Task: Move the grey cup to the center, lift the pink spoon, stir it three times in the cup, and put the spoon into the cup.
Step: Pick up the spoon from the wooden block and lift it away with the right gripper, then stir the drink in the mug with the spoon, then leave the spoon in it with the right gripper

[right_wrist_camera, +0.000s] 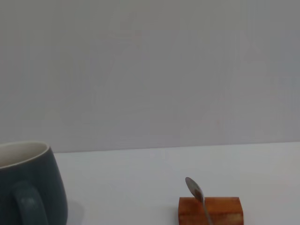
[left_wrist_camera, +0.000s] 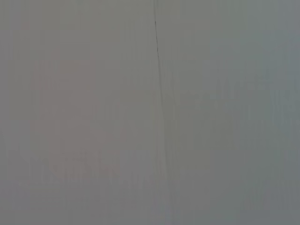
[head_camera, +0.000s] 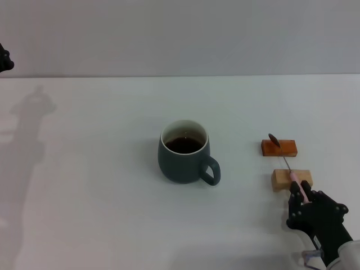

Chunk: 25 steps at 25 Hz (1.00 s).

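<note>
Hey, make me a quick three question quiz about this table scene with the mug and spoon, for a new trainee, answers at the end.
1. True or false: the pink spoon lies across two wooden blocks.
2. Which gripper is at the spoon's handle? A) left gripper B) right gripper
3. What does the grey cup contain?

Key
1. True: its bowl rests over the orange-brown block, its handle over the pale block.
2. B. The left gripper sits at the far left edge, away from the table work.
3. Dark liquid.

Lab-type test bench: bare flat white tabletop [head_camera: 101,214], with a plain grey-white blank wall [head_camera: 180,34] right behind the tabletop.
</note>
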### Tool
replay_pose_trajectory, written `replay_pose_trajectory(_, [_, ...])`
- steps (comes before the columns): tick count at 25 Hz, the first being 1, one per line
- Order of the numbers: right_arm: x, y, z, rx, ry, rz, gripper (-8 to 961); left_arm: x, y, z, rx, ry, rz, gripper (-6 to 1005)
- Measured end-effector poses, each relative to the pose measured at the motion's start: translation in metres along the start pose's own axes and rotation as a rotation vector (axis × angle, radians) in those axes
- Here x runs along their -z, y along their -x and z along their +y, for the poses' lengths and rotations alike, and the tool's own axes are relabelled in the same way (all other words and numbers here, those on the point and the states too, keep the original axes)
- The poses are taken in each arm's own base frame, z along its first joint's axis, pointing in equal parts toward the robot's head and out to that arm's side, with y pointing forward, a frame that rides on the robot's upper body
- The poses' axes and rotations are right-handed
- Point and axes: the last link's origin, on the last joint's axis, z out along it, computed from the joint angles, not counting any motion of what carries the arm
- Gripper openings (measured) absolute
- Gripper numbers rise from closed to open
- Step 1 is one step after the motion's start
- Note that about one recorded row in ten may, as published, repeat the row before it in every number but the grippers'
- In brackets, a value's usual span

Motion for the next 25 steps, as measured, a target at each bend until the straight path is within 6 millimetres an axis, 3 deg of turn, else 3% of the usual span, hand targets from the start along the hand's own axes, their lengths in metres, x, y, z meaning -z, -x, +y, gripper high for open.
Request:
replay_pose_trajectory(8, [-0.008, 0.026, -0.006, 0.037, 0.003, -0.041, 124, -0.001, -0.001, 0.001, 0.004, -0.001, 0.002, 69])
replay_pose_trajectory(13, [-0.016, 0.066, -0.008, 0.078, 0.056, -0.067, 124, -0.002, -0.001, 0.002, 0.011, -0.007, 0.002, 70])
replay_pose_trajectory(25, [-0.03, 0.133, 0.01, 0.193, 0.262, -0.024, 124, -0.004, -0.003, -0.009, 0.038, -0.067, 0.008, 73])
